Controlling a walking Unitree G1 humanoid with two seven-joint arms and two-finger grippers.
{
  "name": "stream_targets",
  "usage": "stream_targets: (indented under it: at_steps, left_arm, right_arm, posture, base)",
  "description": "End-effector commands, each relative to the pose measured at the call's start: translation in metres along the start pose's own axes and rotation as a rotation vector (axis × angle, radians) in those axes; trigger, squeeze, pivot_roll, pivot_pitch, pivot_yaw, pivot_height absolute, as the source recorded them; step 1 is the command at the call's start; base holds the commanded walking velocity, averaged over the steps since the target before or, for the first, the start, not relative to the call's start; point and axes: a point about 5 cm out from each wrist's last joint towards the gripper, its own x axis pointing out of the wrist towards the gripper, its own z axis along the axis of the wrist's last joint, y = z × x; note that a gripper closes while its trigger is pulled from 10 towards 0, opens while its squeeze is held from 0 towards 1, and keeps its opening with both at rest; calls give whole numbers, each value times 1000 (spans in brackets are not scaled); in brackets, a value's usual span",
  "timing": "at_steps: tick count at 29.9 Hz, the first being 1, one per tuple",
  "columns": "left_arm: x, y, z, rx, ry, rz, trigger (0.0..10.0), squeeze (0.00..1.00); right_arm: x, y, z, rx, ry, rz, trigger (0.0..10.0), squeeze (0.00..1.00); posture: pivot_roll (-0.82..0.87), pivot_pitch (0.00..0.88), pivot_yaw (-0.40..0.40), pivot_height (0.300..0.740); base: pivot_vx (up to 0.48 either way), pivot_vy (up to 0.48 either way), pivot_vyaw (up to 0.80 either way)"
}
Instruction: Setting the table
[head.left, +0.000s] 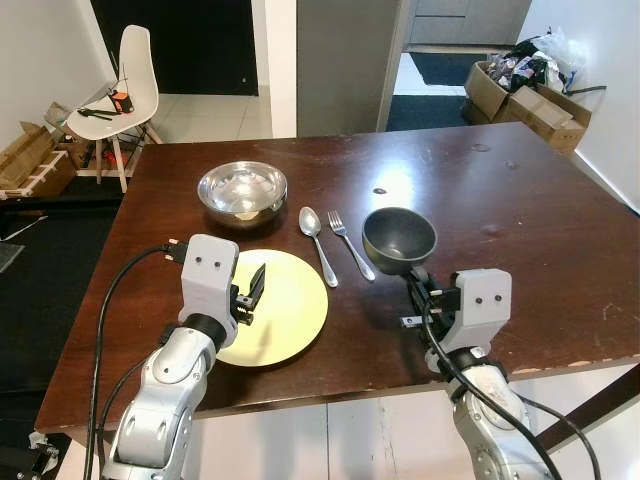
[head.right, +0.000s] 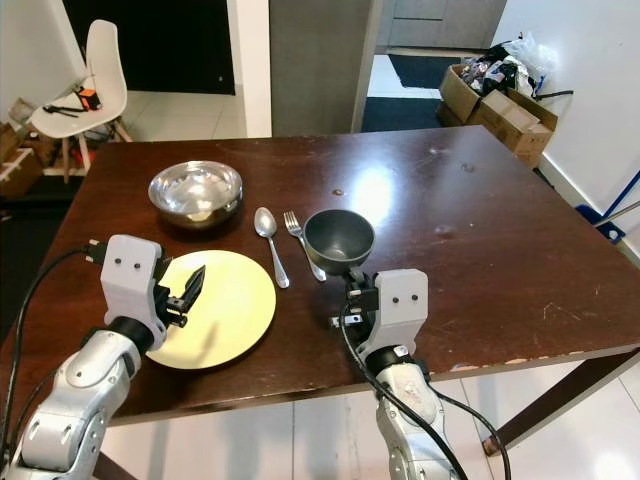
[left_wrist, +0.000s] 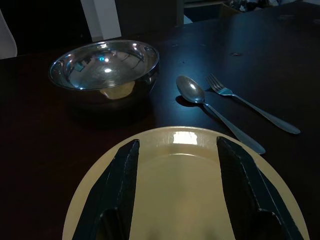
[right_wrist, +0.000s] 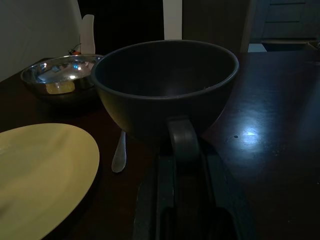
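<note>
Yellow round plate (head.left: 285, 305) lies near the dark wooden table's (head.left: 520, 210) near-left edge, the left gripper (head.left: 250, 292) spread open over it, holding nothing. Right gripper (head.left: 415, 287) clamps the dark grey bowl's (head.left: 399, 238) handle. Metal spoon (head.left: 316, 238) and fork (head.left: 349, 242) lie between, shiny steel bowl (head.left: 242, 191) farther left.

A dark brown wooden table (head.left: 520, 200) carries a yellow plate (head.left: 290, 300) at its near left edge. A steel bowl (head.left: 242, 192) sits on the table farther back, and a spoon (head.left: 317, 240) and fork (head.left: 349, 242) lie side by side to the plate's right.
</note>
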Motion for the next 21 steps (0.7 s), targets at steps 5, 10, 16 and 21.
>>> stream_targets:
  at_steps: [5,10,16,21]
  left_arm:
    - [1,-2,-2,3,2,-9,10000,0]
    - [2,-2,-2,3,2,-10,10000,0]
    - [2,-2,-2,4,2,-8,10000,0]
    - [2,-2,-2,4,3,-10,10000,0]
  right_arm:
    - [1,1,0,1,-11,5,10000,0]
    - [1,1,0,1,-11,4,10000,0]
    - [1,2,0,1,-11,4,10000,0]
    - [1,2,0,2,-10,3,10000,0]
  posture:
    - [-65,0,60,740]
    - [-64,0,60,740]
    - [-63,0,61,740]
    - [-63,0,62,740]
  base:
    - [0,0,0]
    - [0,0,0]
    - [0,0,0]
    - [0,0,0]
